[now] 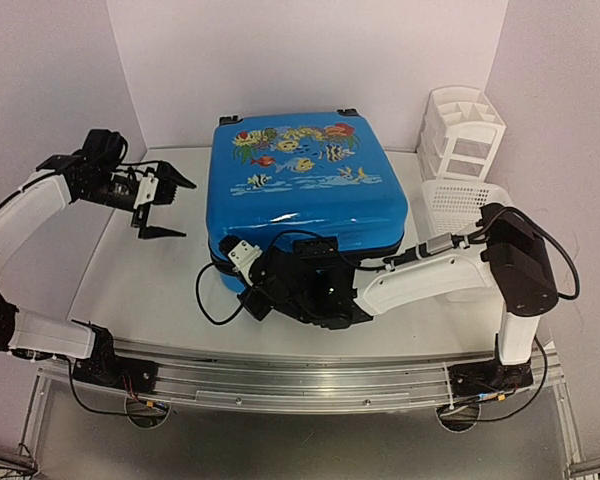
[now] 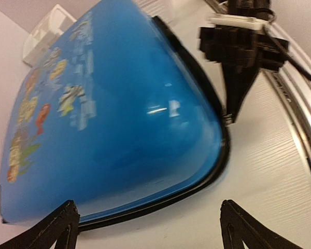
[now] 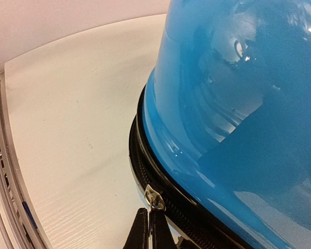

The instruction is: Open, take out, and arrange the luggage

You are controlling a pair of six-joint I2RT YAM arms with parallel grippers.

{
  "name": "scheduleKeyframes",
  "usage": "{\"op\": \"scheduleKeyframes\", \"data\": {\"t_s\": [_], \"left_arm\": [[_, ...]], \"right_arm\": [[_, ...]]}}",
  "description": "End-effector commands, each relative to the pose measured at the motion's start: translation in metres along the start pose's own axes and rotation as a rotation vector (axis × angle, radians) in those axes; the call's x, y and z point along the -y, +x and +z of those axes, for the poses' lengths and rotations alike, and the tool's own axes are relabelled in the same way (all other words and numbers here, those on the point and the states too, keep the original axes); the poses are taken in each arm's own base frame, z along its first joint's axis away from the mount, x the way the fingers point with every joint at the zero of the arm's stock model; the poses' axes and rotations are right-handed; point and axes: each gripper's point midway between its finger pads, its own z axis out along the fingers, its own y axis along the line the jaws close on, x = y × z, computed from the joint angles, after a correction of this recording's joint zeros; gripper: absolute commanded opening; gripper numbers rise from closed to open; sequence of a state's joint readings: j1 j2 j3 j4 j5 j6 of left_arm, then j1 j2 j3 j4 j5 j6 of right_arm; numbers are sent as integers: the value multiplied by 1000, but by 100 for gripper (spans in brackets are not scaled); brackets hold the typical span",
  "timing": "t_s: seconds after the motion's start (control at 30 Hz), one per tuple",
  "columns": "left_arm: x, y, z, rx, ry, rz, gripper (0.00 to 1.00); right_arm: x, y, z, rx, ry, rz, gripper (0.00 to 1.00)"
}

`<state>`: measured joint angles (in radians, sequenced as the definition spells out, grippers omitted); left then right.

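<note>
The luggage is a bright blue hard-shell suitcase with a fish-and-flowers print. It lies flat and closed at the table's middle. It also shows in the left wrist view and in the right wrist view. My right gripper is at its front left corner. In the right wrist view it is shut on the silver zipper pull of the black zipper band. My left gripper is open and empty above the table, left of the suitcase, and also shows in its own wrist view.
A white drawer organizer stands at the back right, with a white mesh basket in front of it, right of the suitcase. A metal rail runs along the table's near edge. Walls close in the left, back and right.
</note>
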<state>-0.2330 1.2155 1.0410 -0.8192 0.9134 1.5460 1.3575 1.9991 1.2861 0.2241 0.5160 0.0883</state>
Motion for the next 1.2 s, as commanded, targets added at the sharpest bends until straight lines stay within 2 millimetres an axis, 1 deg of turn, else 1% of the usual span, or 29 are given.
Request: {"op": "scheduleKeyframes", "data": {"t_s": [0.0,0.07,0.1,0.17,0.23,0.3,0.37,0.47,0.5,0.53,0.57,0.63,0.67,0.83,0.9,0.97,1.0,1.03,1.1,1.17], "left_arm": [[-57,26,-20,-74,-75,16,96],[-101,45,-27,-127,-162,53,96],[-120,55,-28,-150,-194,79,97],[-156,79,-24,-198,-250,144,98],[-182,104,-16,-232,-278,200,99],[-211,120,-13,-260,-327,270,99],[-236,139,-8,-282,-369,342,100],[-279,157,-2,-297,-469,444,100],[-293,160,-2,-299,-503,479,100],[-301,168,2,-299,-517,495,100],[-312,170,3,-297,-540,535,100],[-322,179,11,-286,-554,600,100],[-327,179,14,-274,-560,644,100],[-333,197,39,-218,-558,791,100],[-336,198,45,-195,-562,868,100],[-340,200,52,-175,-564,910,100],[-343,197,55,-165,-570,925,100],[-346,188,56,-146,-577,936,100],[-340,181,60,-117,-550,944,100],[-317,184,70,-89,-452,959,100]], "right_arm": [[4,-39,-17,106,5,47,0],[3,-39,-16,99,-1,36,0],[2,-38,-16,95,-5,29,0],[2,-36,-16,88,-7,19,0],[2,-33,-16,80,-4,15,0],[4,-30,-15,73,-1,12,0],[4,-28,-15,68,-1,11,0],[4,-28,-16,65,-2,15,0],[4,-27,-16,63,-4,15,0],[3,-27,-16,62,-9,14,0],[2,-27,-16,61,-14,12,0],[1,-26,-15,56,-18,8,0],[1,-26,-15,53,-18,8,0],[2,-24,-11,46,-10,25,0],[2,-23,-11,43,-9,32,0],[2,-23,-11,40,-7,33,0],[3,-23,-11,39,-6,33,0],[3,-22,-11,37,-4,33,0],[4,-22,-11,34,-2,35,0],[5,-21,-12,32,0,41,0]]}}
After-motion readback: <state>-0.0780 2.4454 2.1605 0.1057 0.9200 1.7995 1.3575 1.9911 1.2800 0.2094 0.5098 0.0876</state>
